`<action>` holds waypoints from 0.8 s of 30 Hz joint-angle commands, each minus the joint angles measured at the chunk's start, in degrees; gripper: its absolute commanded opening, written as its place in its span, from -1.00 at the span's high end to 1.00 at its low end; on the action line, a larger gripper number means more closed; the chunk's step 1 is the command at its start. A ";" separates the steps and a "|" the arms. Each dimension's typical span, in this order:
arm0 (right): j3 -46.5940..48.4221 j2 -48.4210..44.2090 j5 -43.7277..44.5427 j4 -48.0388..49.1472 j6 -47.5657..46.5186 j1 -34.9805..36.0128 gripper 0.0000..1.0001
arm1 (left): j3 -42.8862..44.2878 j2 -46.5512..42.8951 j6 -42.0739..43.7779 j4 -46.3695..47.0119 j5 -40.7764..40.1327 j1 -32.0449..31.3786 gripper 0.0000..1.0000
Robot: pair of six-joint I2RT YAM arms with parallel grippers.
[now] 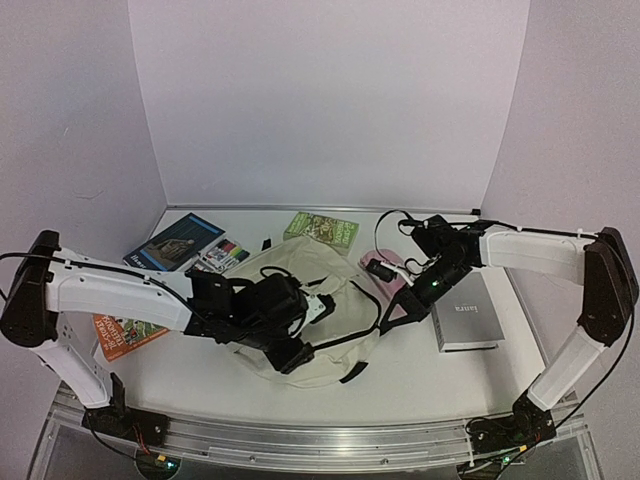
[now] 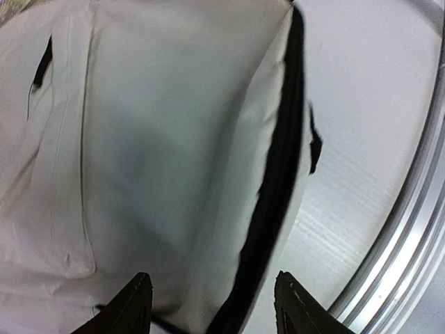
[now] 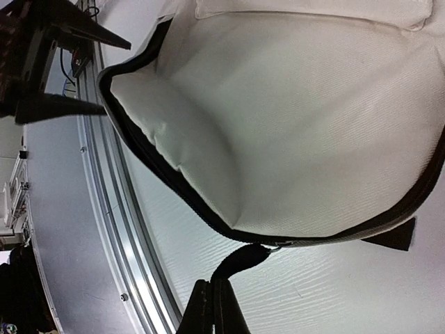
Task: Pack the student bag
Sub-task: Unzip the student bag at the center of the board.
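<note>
Farthest left, an orange book (image 1: 125,335) lies flat on the table (image 1: 420,380) beside the left arm, partly under it. Behind it, toward the back wall, sit a blue book (image 1: 175,240) and, just beside that, a pack of markers (image 1: 222,253). The left gripper (image 1: 293,352) reaches over the near part of the bag (image 1: 290,265), which lies slumped in the middle of the table, between the two arms. In the left wrist view its fingers (image 2: 142,299) stand well apart, one over cream fabric and the other past the black zipper (image 2: 274,174) toward the bare table. The bag's zippered edge runs between them, and I cannot tell whether they touch the cloth. A green book (image 1: 322,230) lies behind the bag near the back wall. Right of the bag a pink pencil case (image 1: 385,265) rests on the table, partly hidden by the right arm. The right gripper (image 1: 397,308) points down at the bag's right edge. In its wrist view the fingers (image 3: 201,309) are pressed together, clamped on a black strap (image 3: 240,261) that joins the bag's zippered edge at a small metal ring. Farthest right, a grey book (image 1: 468,322) lies flat just beside that arm. An aluminium rail (image 1: 330,440) runs along the table's near edge.
</note>
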 commanded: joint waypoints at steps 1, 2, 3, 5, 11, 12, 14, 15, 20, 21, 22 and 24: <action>0.38 -1.12 -2.08 0.95 1.98 -0.49 1.00 | 7.86 6.86 3.65 5.83 1.18 -1.01 -0.30; 0.39 -1.07 -2.16 1.02 2.10 -0.48 1.00 | 8.96 8.43 4.14 6.36 0.24 -0.99 -0.36; 0.40 -1.01 -2.20 1.09 2.22 -0.45 1.00 | 9.91 10.07 4.73 6.60 -0.29 -0.98 -0.38; 0.40 -0.96 -2.12 1.21 2.37 -0.46 1.00 | 12.07 12.68 5.75 7.15 -1.31 -1.03 -0.40; 0.75 -1.24 -0.08 1.11 2.41 -0.59 1.00 | 14.99 17.13 6.68 4.29 0.36 -0.98 0.25; 0.75 -1.37 0.61 1.11 2.19 -0.74 1.00 | 14.20 16.65 6.33 3.82 0.99 -0.97 0.55; 0.58 -1.51 2.41 1.06 1.42 -1.75 1.00 | 11.74 14.77 5.23 3.56 2.36 -0.99 0.92; 0.51 -1.48 3.03 1.03 0.92 -2.75 1.00 | 10.09 13.71 4.68 3.41 3.18 -1.01 0.98; 1.27 -0.22 4.90 0.65 -1.60 -9.86 1.00 | 3.59 8.22 2.15 1.50 5.90 -0.98 0.99; 1.53 0.17 5.83 0.60 -2.32 -11.23 1.00 | 2.29 7.23 1.75 1.06 5.93 -1.01 0.99; 1.84 0.62 7.01 0.59 -3.02 -12.28 1.00 | 1.21 6.54 1.23 0.55 5.63 -0.97 1.00; 2.53 1.83 8.97 0.66 -4.14 -13.48 1.00 | -0.16 4.78 0.56 -0.72 4.97 -1.01 1.00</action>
